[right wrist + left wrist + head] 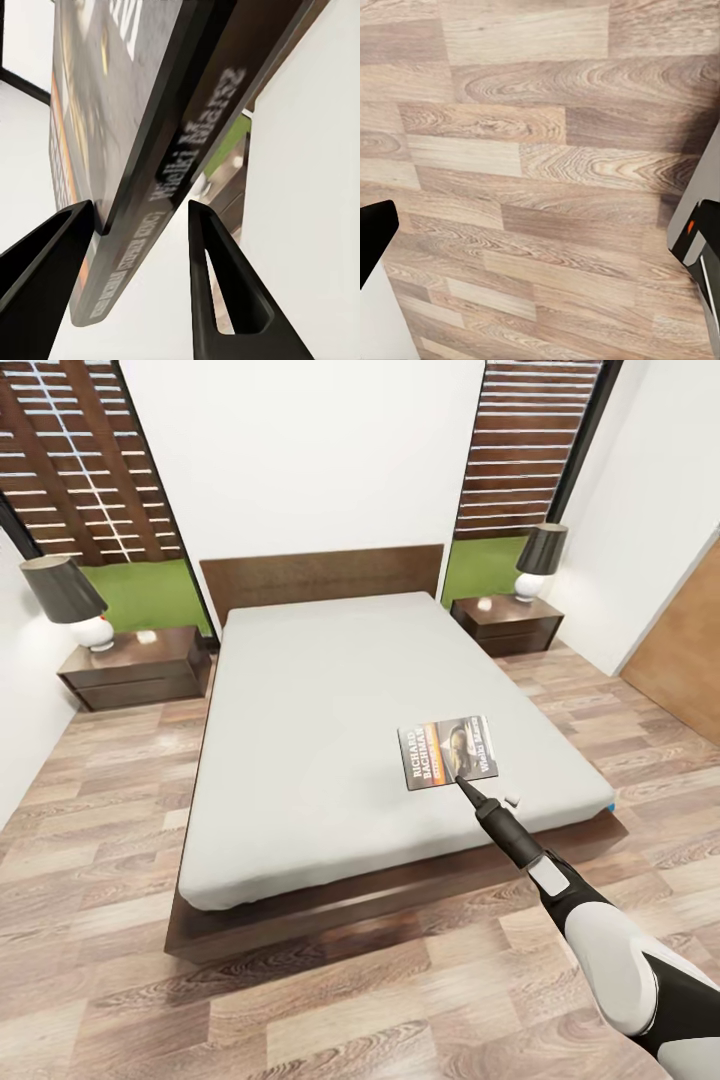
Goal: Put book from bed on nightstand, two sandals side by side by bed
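Observation:
The book (448,752), dark-covered with an orange band and white lettering, is over the near right part of the bed's pale mattress (330,730). My right gripper (462,780) is shut on its near edge. In the right wrist view the book (142,142) stands edge-on between the two fingers (217,285) of that gripper (139,210), one finger touching the cover. My left gripper (540,240) hangs open over bare plank floor. One nightstand (135,665) stands left of the headboard, another nightstand (507,622) right of it. A sliver of bright blue (610,801) peeks past the mattress's near right corner; I cannot tell whether it is a sandal.
Each nightstand carries a lamp, one on the left (70,600) and one on the right (540,560). The dark bed frame (330,915) juts out low in front of me. A wooden door (685,650) is on the right wall. Plank floor runs along both sides of the bed.

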Controlling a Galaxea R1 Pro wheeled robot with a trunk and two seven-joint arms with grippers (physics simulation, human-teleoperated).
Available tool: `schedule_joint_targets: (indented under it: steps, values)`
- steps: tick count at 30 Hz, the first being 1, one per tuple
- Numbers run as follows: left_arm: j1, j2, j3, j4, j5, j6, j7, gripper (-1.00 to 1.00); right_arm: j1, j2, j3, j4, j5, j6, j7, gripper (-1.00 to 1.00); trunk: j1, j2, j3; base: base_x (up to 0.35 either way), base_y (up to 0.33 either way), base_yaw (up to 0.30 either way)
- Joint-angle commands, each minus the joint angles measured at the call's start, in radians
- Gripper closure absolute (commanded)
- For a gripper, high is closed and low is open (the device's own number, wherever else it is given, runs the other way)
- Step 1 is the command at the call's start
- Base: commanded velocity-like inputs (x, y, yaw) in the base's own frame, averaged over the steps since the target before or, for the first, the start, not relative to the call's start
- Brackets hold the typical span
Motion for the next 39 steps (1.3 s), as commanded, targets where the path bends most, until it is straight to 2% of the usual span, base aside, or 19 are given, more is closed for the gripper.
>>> schedule_joint_targets:
  steps: [1,9,17,21,30,39]
  values:
    - [0.005,0.0,0.003,-0.001,-0.005,0.003,0.002,-1.0,-0.001,0.0,0.003,0.001,-0.009,0.01,0.002,1.0,0.001,-0.002,0.0,0.0,0.0,0.0]
    - [0.049,0.009,0.003,-0.001,0.0,0.002,0.003,-1.0,-0.001,0.0,0.003,0.002,-0.008,0.01,-0.002,1.0,0.001,-0.002,0.013,0.0,0.0,0.0]
    - [0.134,0.014,0.003,-0.004,-0.005,0.004,0.028,-1.0,-0.001,0.0,0.002,0.002,-0.008,0.01,-0.003,1.0,0.001,-0.002,0.026,0.0,0.0,0.0]
    - [0.186,0.007,0.001,-0.003,-0.008,0.005,0.067,-1.0,-0.001,-0.001,0.001,0.002,-0.009,0.01,-0.003,1.0,0.001,-0.002,0.032,0.0,0.0,0.0]
    - [0.256,0.001,-0.002,-0.001,-0.01,0.005,0.085,-1.0,-0.001,-0.001,0.0,0.002,-0.009,0.01,-0.003,1.0,0.001,-0.002,0.047,0.0,0.0,0.0]
    - [0.285,-0.024,-0.002,0.0,-0.01,0.004,0.086,-1.0,-0.001,-0.001,0.0,0.002,-0.009,0.01,-0.003,1.0,0.001,-0.002,0.061,0.0,0.0,0.0]
